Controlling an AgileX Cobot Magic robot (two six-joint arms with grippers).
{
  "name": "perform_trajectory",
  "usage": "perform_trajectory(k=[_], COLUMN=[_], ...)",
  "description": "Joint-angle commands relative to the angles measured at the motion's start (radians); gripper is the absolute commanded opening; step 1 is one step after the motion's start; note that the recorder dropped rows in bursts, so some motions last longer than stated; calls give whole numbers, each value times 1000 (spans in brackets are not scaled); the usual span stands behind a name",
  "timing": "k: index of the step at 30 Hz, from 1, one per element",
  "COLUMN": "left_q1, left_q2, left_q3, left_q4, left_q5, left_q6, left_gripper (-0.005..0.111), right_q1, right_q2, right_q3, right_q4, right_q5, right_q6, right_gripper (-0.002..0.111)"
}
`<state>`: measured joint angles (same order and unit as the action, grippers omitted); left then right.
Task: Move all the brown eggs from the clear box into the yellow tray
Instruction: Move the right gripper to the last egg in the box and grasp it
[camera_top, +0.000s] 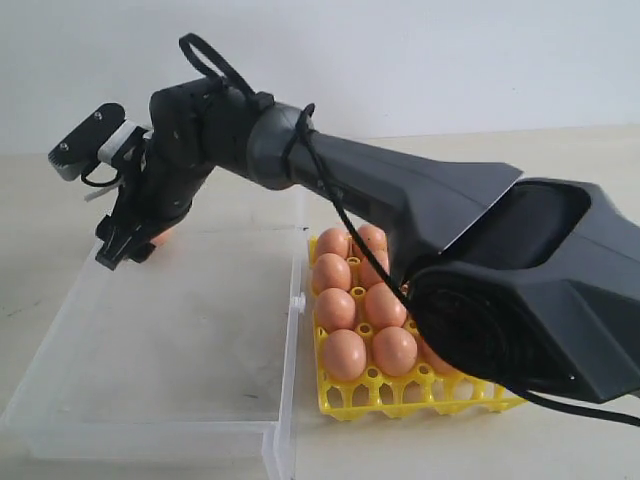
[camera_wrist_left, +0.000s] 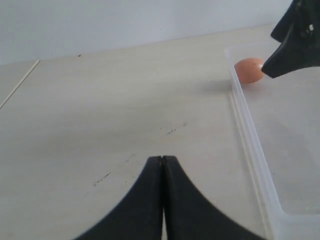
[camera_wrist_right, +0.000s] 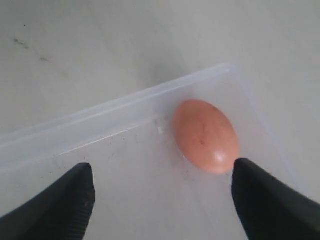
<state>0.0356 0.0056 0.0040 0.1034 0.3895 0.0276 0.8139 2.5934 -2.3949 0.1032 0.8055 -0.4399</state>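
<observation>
One brown egg (camera_wrist_right: 205, 135) lies in the far corner of the clear box (camera_wrist_right: 100, 120), close to its walls. My right gripper (camera_wrist_right: 162, 172) hangs open well above the box floor, one fingertip beside the egg and the other well clear. In the exterior view the right arm reaches across to that far left corner (camera_top: 125, 250), and the egg (camera_top: 165, 237) peeks out behind the fingers. The yellow tray (camera_top: 385, 400) sits right of the box with several brown eggs (camera_top: 344, 353) in its cups. My left gripper (camera_wrist_left: 162, 160) is shut and empty over the bare table, outside the box wall (camera_wrist_left: 250, 135).
The right arm's dark body (camera_top: 520, 280) spans the tray and hides its right side. The box has a small latch (camera_top: 297, 301) on the side facing the tray. In the left wrist view the right gripper's fingers (camera_wrist_left: 295, 50) hang by the egg (camera_wrist_left: 248, 70).
</observation>
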Motion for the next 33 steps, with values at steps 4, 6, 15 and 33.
perform_trajectory(k=[4,6,15,33], left_q1=[-8,-8,-8,-8], left_q2=[-6,-6,-6,-6], left_q3=[-4,-4,-4,-4], left_q4=[-2,-2,-2,-2], left_q5=[-9,-9,-9,-9], left_q6=[-4,-4,-4,-4], left_gripper=[0,0,0,0], right_q1=[-1,-1,-1,-6], right_q2=[63,74,119,157], right_q3=[-20,-20,-20,-20], right_q4=[1,-11,-68,-103], right_q5=[-145,-184,-262,-294], right_q6=[-69,-66,-53,-4], right_gripper=[72,72,72,62])
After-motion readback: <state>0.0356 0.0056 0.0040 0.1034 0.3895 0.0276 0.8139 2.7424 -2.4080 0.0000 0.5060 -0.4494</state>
